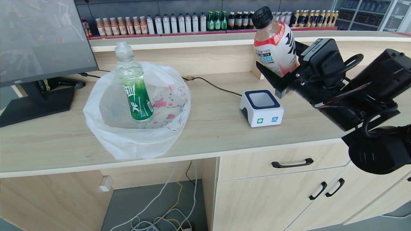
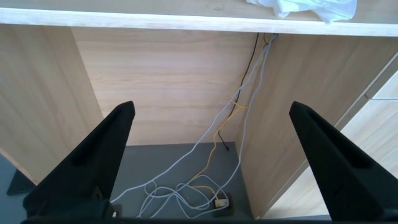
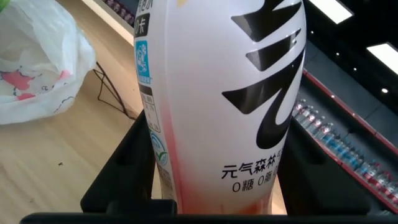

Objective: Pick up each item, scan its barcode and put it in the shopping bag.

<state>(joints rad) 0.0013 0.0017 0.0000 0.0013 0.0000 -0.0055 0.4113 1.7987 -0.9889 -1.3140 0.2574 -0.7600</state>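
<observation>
Head view is showing the right gripper (image 1: pixel 278 77) holding a white-and-pink bottle (image 1: pixel 274 41) in the air over the far right part of the counter (image 1: pixel 218 128). Its fingers are clamping the bottle's lower body, and the black cap is leaning a little to the left. The bottle is hanging above and just to the far side of the scanner (image 1: pixel 261 107), apart from it, with open air between them. The scanner is sitting on bare wood, with free counter on its near and left sides. Further left the shopping bag (image 1: pixel 106 134) is lying open-mouthed, reaching close to the near edge, and a green bottle (image 1: pixel 136 89) is standing inside it, slightly tilted. A raised ledge (image 1: pixel 192 57) is closing off the far side of the counter, and a monitor (image 1: pixel 41 35) is taking up the far left corner. A black cable (image 1: pixel 212 85) is running from behind the bag toward the scanner. Left wrist view is showing the left gripper (image 2: pixel 211 109) held above countertop height with its fingers spread wide and gripping nothing, facing a recess where loose wires (image 2: pixel 205 186) are trailing to the floor.
</observation>
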